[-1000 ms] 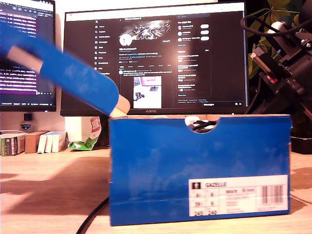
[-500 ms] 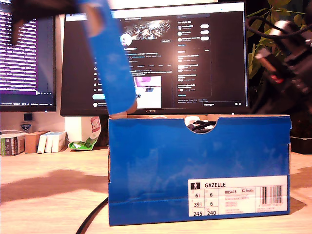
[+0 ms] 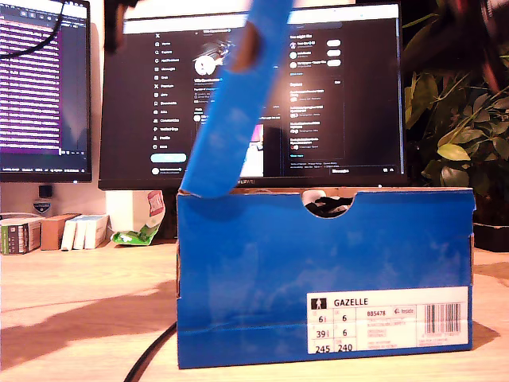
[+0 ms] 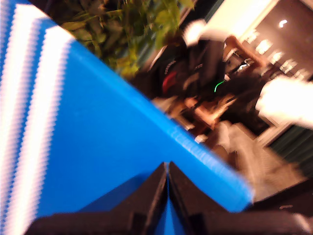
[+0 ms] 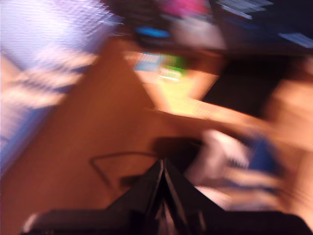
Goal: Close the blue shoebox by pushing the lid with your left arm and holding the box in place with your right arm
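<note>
My first pincer (image 4: 167, 169) is showing 2 black tips pressed together with no gap, gripping nothing, and their points are lying right against the blue face of the lid (image 4: 98, 142). White stripes are running along that lid beside the tips, and past its far edge a leafy plant (image 4: 127, 29) and a blurred dark shape are showing.

My second pincer (image 5: 162, 169) is also showing its 2 tips closed on each other and holding nothing. The view past it is badly smeared: brown cardboard (image 5: 88, 127), a thin dark cable (image 5: 105, 164) and a blur of white and blue are all I can make out, and I cannot tell whether it is touching anything.

In the exterior view the blue shoebox (image 3: 318, 270) is sitting on the table (image 3: 79, 294) in front of a large monitor (image 3: 334, 95). The lid (image 3: 238, 95) is standing steeply up from the box's top edge at the exterior view's left end, leaning slightly over the box, so the box is not shut. Something white and black is showing through the notch (image 3: 328, 205) in the box's top edge. A white label (image 3: 388, 320) reading GAZELLE is sitting low on the box front.
</note>
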Robot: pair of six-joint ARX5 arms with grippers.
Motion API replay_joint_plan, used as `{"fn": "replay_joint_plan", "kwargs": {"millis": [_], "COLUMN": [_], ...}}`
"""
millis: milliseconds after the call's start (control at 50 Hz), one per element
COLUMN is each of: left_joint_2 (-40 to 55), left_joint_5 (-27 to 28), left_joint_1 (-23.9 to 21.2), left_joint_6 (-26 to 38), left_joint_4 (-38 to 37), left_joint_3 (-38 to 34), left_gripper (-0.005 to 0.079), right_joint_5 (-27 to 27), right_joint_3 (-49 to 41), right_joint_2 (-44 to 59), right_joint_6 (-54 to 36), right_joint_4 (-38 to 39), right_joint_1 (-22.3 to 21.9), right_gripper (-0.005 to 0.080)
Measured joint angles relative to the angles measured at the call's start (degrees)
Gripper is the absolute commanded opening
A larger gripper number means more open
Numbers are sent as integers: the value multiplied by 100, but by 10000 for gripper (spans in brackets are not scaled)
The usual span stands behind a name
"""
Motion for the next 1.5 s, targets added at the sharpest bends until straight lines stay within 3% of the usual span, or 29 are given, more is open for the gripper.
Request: {"fn": "replay_joint_plan", "kwargs": {"millis": [140,240,340,440,600,840,1160,1260,1360,1500], "left_joint_2": [0,0,0,0,-24,-505,-1303,-1532,-1810,-2083], "left_joint_5": [-273,-424,-603,-789,-866,-957,-1287,-1425,-1578,-1582], "left_joint_1": [116,138,140,190,365,619,1001,1084,1180,1637], "left_joint_6": [544,763,929,1178,1272,1460,1834,2065,2476,2896], "left_joint_4": [-693,-1082,-1189,-1196,-1202,-1353,-1779,-1867,-1886,-1878], "left_joint_3": [0,0,0,0,0,0,0,0,0,0], "left_gripper": [-19,-19,-19,-19,-19,-19,-19,-19,-19,-19], "right_joint_5": [-656,-682,-170,590,1436,2424,2599,2964,3484,3554], "right_joint_3": [17,24,28,28,24,-98,-507,-632,-662,-654], "right_joint_2": [0,-22,-22,-13,170,800,721,573,68,-960], "right_joint_6": [146,164,-157,-1239,-1602,-1971,-2083,-1963,-1952,-2120], "right_joint_4": [-46,-385,-1167,-1720,-1766,-1749,-890,-415,15,638], "right_joint_1": [-2,50,315,756,1228,1276,1386,1394,1412,1108], "right_gripper": [-12,-12,-12,-12,-12,-12,-12,-12,-12,-12]}}
